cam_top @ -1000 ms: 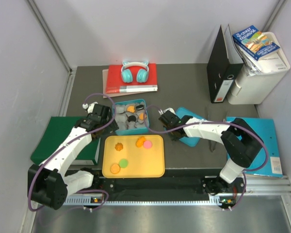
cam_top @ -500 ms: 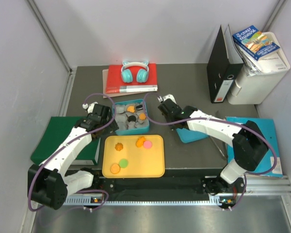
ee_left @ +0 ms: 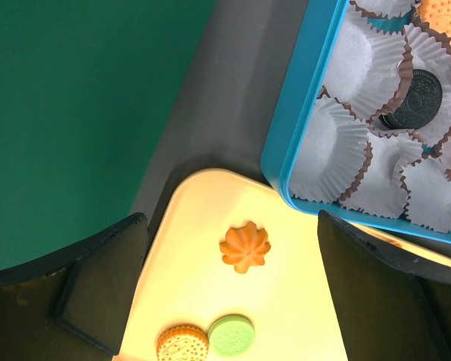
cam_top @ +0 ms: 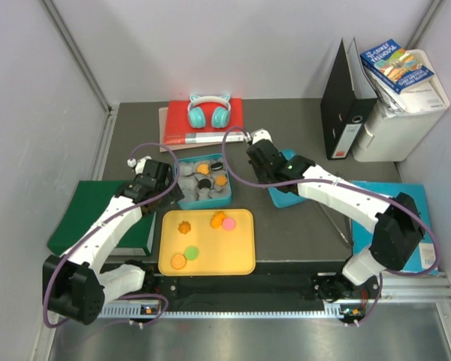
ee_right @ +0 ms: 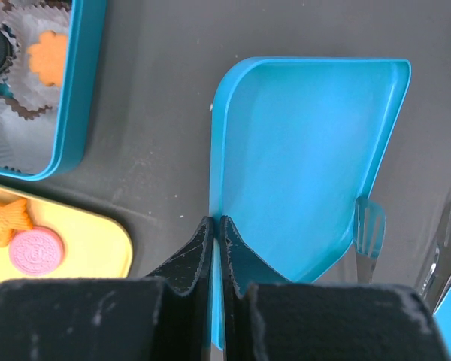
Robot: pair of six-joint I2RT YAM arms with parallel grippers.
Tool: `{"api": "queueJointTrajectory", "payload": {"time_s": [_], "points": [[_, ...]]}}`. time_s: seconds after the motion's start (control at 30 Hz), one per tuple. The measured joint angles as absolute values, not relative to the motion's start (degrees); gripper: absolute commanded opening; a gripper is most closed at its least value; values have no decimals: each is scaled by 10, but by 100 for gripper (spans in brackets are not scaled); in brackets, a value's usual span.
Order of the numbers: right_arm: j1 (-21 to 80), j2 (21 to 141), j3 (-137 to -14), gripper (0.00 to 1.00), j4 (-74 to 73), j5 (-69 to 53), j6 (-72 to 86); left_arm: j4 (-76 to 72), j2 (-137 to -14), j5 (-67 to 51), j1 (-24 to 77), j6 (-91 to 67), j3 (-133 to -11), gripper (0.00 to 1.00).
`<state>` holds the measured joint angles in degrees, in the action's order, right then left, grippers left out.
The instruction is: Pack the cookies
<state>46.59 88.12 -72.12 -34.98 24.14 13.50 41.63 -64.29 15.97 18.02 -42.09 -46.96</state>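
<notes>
— Right fingers (ee_right: 199, 256) first: how do they stand?
— Pressed together on the left rim of the shallow blue metal lid (ee_right: 308, 165), hollow side up over the dark grey table (ee_right: 158, 113) (the thin wall runs straight between them). The lid is lifted clear of the table.
— And the left fingers (ee_left: 98, 286)?
— Spread wide and holding nothing. They hang over the far-left corner of the yellow plastic tray (ee_left: 173, 248), just beside the blue rectangular tin (ee_left: 286, 162), with a green book (ee_left: 75, 90) off to the left.
— Where are the small flat toy cookies (cam_top: 218, 219)?
— In two places. Five lie on the tray: a scalloped orange one (ee_left: 244, 247), then a round orange one (ee_left: 182, 344) touching a green one (ee_left: 231, 335), and on the far side a pink one (ee_right: 36, 250) just beside another orange one (ee_right: 0, 222).
— The others?
— In the tin, just beyond the tray. Two black and two orange ones sit in white pleated paper cups (ee_left: 338, 150); several cups hold nothing.
</notes>
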Motion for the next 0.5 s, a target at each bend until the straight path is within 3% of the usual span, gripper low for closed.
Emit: {"api": "queueJointTrajectory", "payload": {"time_s": [0.5], "points": [[466, 845, -819, 0, -322, 185, 135, 416, -648, 161, 180, -423, -495, 98]]}}
